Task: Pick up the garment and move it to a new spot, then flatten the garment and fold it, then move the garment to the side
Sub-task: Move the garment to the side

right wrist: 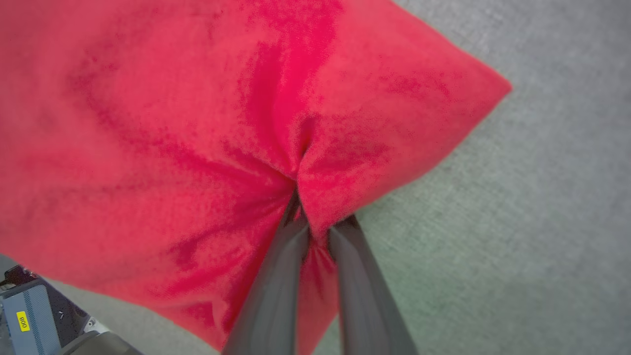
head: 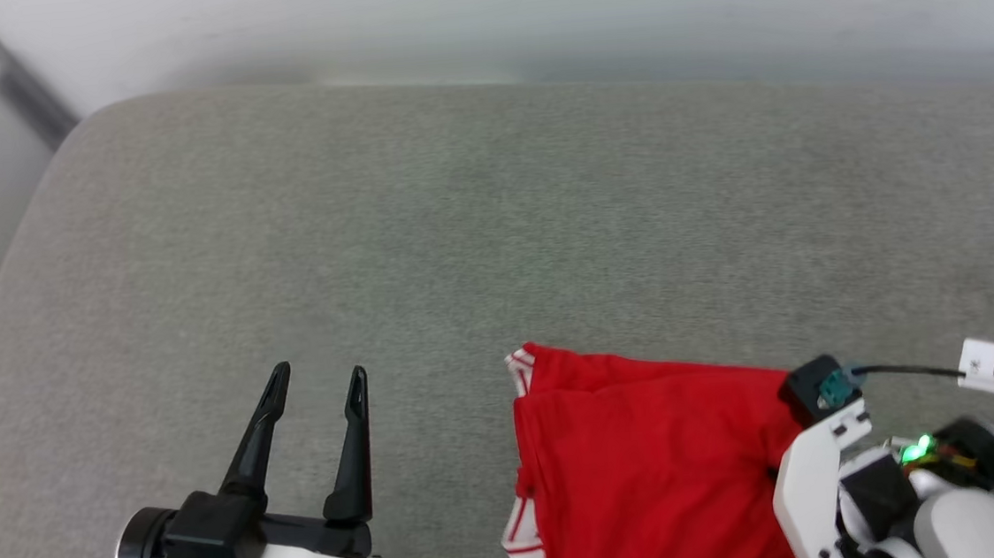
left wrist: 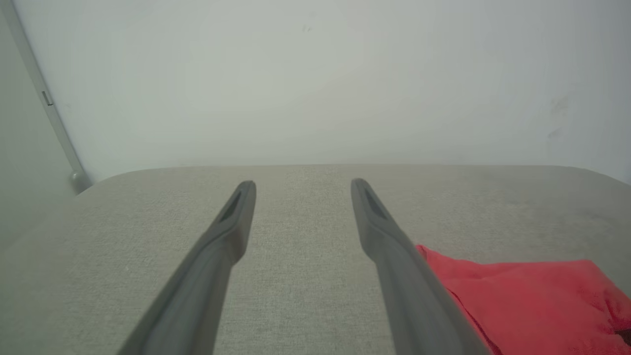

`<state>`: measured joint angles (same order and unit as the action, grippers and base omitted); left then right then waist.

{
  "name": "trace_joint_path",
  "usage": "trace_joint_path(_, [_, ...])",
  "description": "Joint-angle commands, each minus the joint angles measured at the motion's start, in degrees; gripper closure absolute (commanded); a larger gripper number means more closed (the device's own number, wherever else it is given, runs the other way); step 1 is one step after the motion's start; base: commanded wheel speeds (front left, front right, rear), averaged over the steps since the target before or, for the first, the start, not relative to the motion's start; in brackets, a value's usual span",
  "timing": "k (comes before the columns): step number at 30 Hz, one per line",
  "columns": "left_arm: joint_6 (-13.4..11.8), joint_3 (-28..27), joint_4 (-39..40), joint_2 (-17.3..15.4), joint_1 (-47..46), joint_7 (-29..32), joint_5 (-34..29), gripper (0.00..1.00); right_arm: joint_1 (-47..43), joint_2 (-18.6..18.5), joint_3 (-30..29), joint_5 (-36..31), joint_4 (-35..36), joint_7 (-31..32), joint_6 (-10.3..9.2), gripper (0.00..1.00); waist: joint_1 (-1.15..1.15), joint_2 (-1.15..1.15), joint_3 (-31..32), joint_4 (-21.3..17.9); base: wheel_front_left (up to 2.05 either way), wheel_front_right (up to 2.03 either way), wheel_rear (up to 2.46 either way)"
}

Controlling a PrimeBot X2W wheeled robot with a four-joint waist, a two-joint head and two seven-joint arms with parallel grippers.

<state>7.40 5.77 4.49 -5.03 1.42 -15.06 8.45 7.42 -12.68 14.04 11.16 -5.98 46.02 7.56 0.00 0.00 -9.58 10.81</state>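
The garment (head: 644,462) is a red shirt with red-white striped trim, folded into a rough rectangle at the near right of the grey padded surface. It also shows at the lower right of the left wrist view as the garment (left wrist: 522,291). In the right wrist view my right gripper (right wrist: 318,222) is shut on a pinched fold of the garment (right wrist: 197,123) near its right edge; red cloth bunches between the two fingers. In the head view its fingers are hidden under the wrist. My left gripper (head: 318,377) stands open over bare surface left of the shirt, fingers (left wrist: 236,217) holding nothing.
The grey padded surface (head: 493,226) stretches far back to a pale wall, with a rounded far left corner and a grey pole (head: 11,73) beyond it. A black cable with a white tag (head: 978,365) runs off my right wrist.
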Motion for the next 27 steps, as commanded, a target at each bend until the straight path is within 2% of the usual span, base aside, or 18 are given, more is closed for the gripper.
trace_joint_path(1, [0.08,0.5,0.47,0.13,0.22,-0.14,-0.14,0.0,1.54,-2.29,0.4,-1.45,-0.28,-0.62,-0.14,1.0,0.0,0.0,0.49,-1.53,0.0,0.0,0.0])
trace_joint_path(5, [0.08,1.68,0.25,0.56,0.44,-0.14,0.1,0.0,5.48,-7.8,5.34,-4.61,1.88,-1.72,-0.12,1.0,0.0,0.0,0.44,-5.24,0.0,0.0,0.0])
trace_joint_path(12, [0.08,5.66,0.22,1.02,-1.7,-0.14,-0.46,0.0,13.43,-21.05,13.63,-6.35,6.24,-0.3,-0.13,1.0,0.0,0.0,-2.42,-13.93,0.0,0.0,0.0])
trace_joint_path(17, [0.08,8.25,0.04,0.35,-4.92,-0.14,-0.45,0.0,19.77,-29.86,17.43,-7.01,7.46,-1.0,-0.13,1.0,0.0,0.0,-6.42,-20.76,0.0,0.0,0.0])
trace_joint_path(24, [0.08,11.53,-0.01,-0.86,-10.48,-0.14,-1.05,0.0,24.36,-35.89,15.75,-8.0,2.35,-7.38,-0.13,1.0,0.0,0.0,-13.05,-27.06,0.0,0.0,0.0])
trace_joint_path(27, [0.08,12.91,0.12,-1.89,-13.14,-0.14,-1.24,0.0,24.89,-35.82,12.9,-8.48,-1.38,-11.16,-0.12,1.0,0.0,0.0,-16.3,-27.91,0.0,0.0,0.0])
